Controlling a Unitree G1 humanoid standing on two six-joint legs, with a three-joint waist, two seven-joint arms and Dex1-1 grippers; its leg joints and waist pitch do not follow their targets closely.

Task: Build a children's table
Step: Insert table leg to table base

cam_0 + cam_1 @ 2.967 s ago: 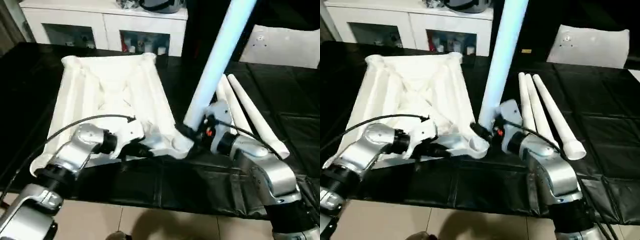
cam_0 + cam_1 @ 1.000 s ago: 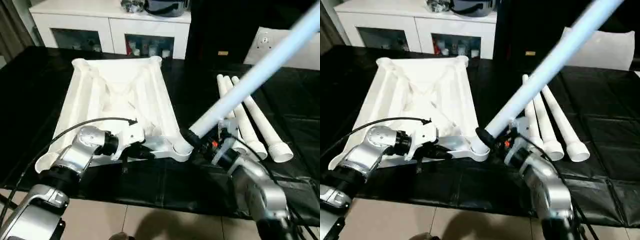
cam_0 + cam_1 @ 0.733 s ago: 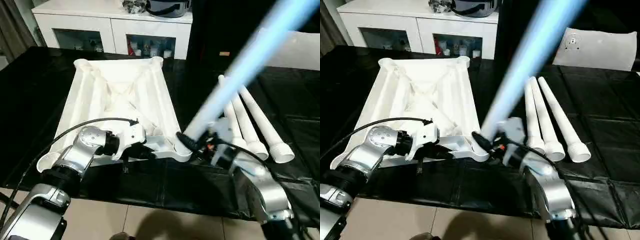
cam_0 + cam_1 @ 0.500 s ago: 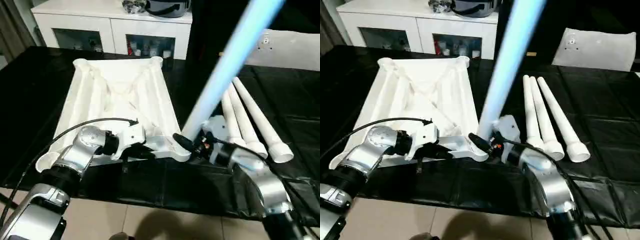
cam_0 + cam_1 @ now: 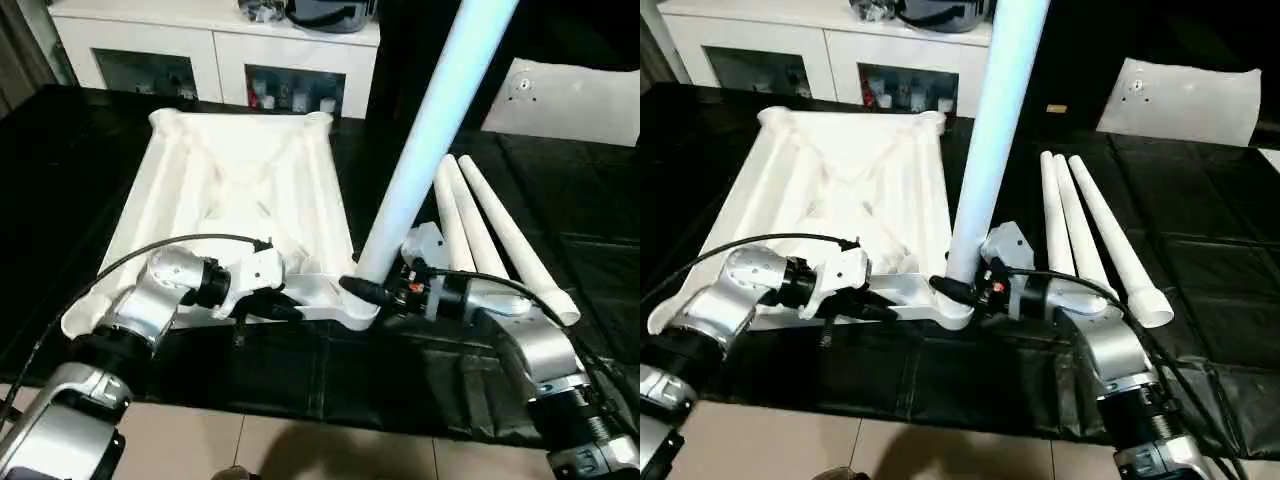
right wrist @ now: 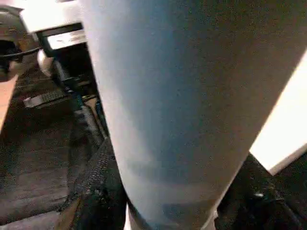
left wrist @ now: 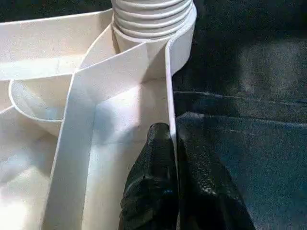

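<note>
Tabletop [image 5: 235, 190] is lying upside down at centre left of the head views, ribbed underside facing up, on a black mat [image 5: 590, 200]. Left gripper [image 7: 172, 143] is pinching the near rim wall of the tabletop, fingers [image 7: 153, 191] pressed together on either side of it, just beside the near right corner socket [image 5: 358, 305]. Right gripper [image 5: 965, 290] is clamping the base of a table leg [image 5: 430, 130], jaws half spread around it; the leg is standing nearly upright in that socket, rising out of the top of the frame. Three loose legs [image 5: 490, 235] are lying side by side on the mat at right of centre. White cabinet [image 5: 215, 55] with glass doors is standing along the upper left; flat white panel [image 5: 570, 100] is sitting at upper right.
</note>
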